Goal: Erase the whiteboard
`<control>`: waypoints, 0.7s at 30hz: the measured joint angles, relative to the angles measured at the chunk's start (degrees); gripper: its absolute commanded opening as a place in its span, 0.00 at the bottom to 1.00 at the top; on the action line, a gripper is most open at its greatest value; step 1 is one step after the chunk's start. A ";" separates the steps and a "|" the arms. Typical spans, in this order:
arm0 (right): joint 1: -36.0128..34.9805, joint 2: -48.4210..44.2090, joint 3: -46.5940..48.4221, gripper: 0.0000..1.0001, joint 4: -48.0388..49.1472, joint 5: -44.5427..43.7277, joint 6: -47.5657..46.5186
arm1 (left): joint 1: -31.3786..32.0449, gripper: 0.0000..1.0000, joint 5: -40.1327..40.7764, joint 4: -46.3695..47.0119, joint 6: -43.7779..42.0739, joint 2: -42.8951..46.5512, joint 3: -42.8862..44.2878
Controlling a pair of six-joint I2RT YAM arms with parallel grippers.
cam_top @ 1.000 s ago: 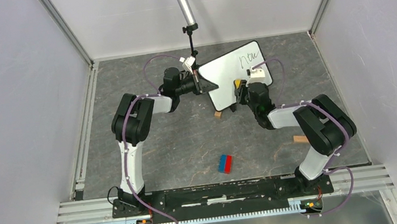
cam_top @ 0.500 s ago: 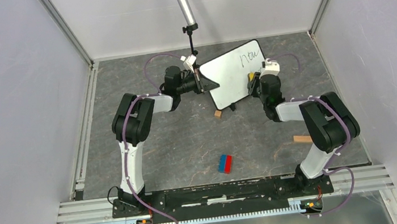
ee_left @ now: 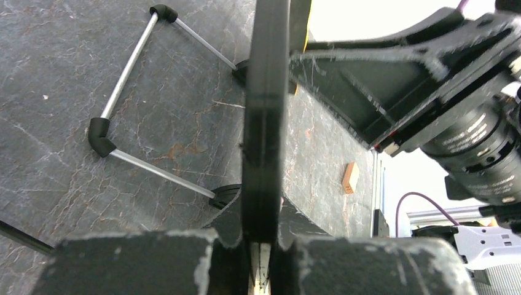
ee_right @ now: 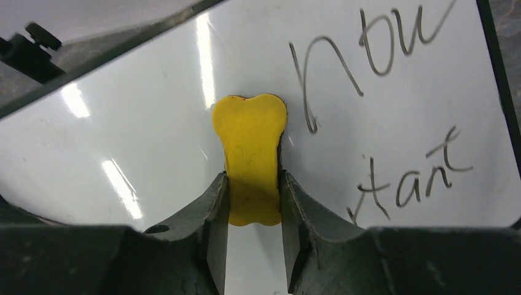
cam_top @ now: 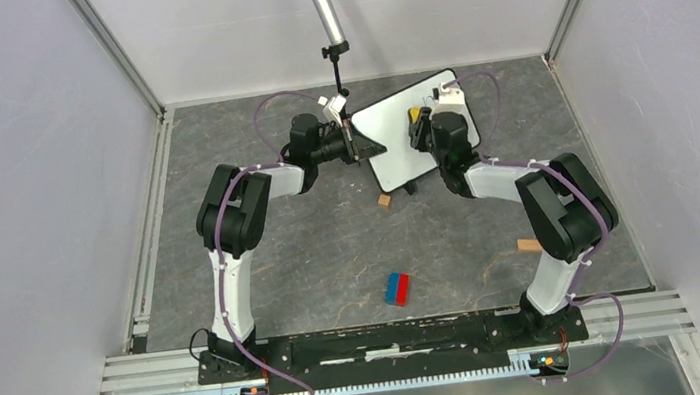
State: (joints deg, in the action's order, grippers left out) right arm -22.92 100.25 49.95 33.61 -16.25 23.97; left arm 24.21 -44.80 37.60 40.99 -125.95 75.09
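The whiteboard (cam_top: 387, 140) stands tilted at the back of the table. My left gripper (cam_top: 357, 146) is shut on its left edge, and in the left wrist view that edge is a black bar (ee_left: 265, 123) running up from between the jaws of the left gripper (ee_left: 265, 249). My right gripper (ee_right: 252, 190) is shut on a yellow bone-shaped eraser (ee_right: 250, 147) pressed flat on the white face. Black handwriting (ee_right: 332, 61) lies just right of the eraser, with a second word (ee_right: 418, 178) below it. From above, the eraser (cam_top: 414, 117) and right wrist hide the writing.
A small wooden block (cam_top: 384, 200) lies below the board, another (cam_top: 529, 245) by the right arm, and a blue and red block (cam_top: 397, 288) nearer the bases. The board's wire stand (ee_left: 132, 110) rests on the table behind it. A camera pole (cam_top: 325, 9) hangs above.
My right gripper with the eraser has swept from the board's lower middle out to the right, then up and back left. It now covers the writing from above. The left gripper has kept its grip.
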 measured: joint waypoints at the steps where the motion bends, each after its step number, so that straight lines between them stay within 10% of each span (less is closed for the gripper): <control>1: 0.31 0.39 1.38 0.23 -0.57 0.61 0.02 | 0.00 0.02 0.11 -0.17 0.00 0.11 0.04; 5: 2.34 1.25 4.09 0.25 -1.11 3.23 -0.59 | 0.02 0.02 0.00 -0.24 0.07 0.11 0.07; 13: 5.42 1.25 2.62 0.74 -0.66 9.40 -2.95 | 0.02 0.02 -0.24 -1.11 0.07 0.37 0.31; 21: 6.32 0.52 5.18 0.76 -6.12 10.32 -7.91 | 0.04 0.02 -0.22 -1.29 0.07 0.55 0.31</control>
State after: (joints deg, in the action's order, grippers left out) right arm -16.60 100.77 55.13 27.49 -5.93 16.05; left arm 24.25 -45.01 36.32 41.06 -125.40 75.40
